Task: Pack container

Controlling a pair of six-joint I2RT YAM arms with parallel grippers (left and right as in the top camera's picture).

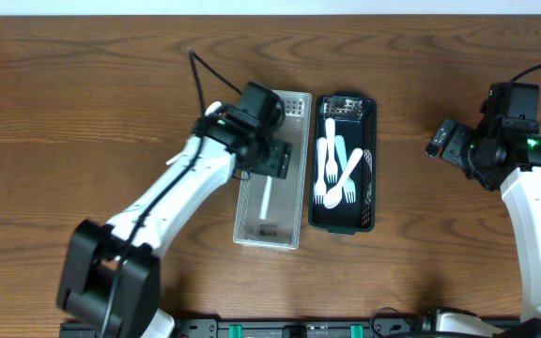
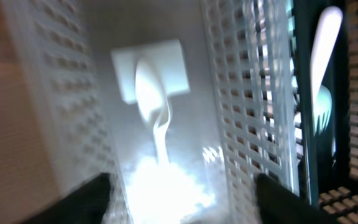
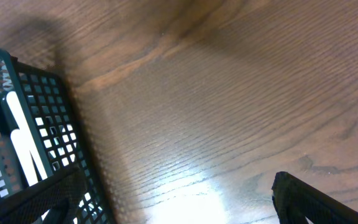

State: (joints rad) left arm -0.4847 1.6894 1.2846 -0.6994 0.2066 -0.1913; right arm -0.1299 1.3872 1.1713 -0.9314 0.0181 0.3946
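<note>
A white perforated basket [image 1: 294, 202] lies beside a dark green basket [image 1: 372, 160] mid-table. The green one holds several white and pale blue plastic forks and spoons [image 1: 332, 174]. My left gripper [image 1: 272, 158] hangs over the white basket, open and empty. In the left wrist view a white spoon [image 2: 153, 99] lies on the white basket's floor [image 2: 166, 155] between my open fingers [image 2: 182, 199]; the green basket [image 2: 303, 124] with a utensil [image 2: 322, 68] is at right. My right gripper [image 1: 442, 141] is open and empty over bare table [image 3: 216, 112], right of the green basket [image 3: 17, 124].
The brown wooden table [image 1: 83, 113] surrounds both baskets. A black cable [image 1: 198, 75] runs along my left arm. A black rail [image 1: 299, 329] lines the table's front edge.
</note>
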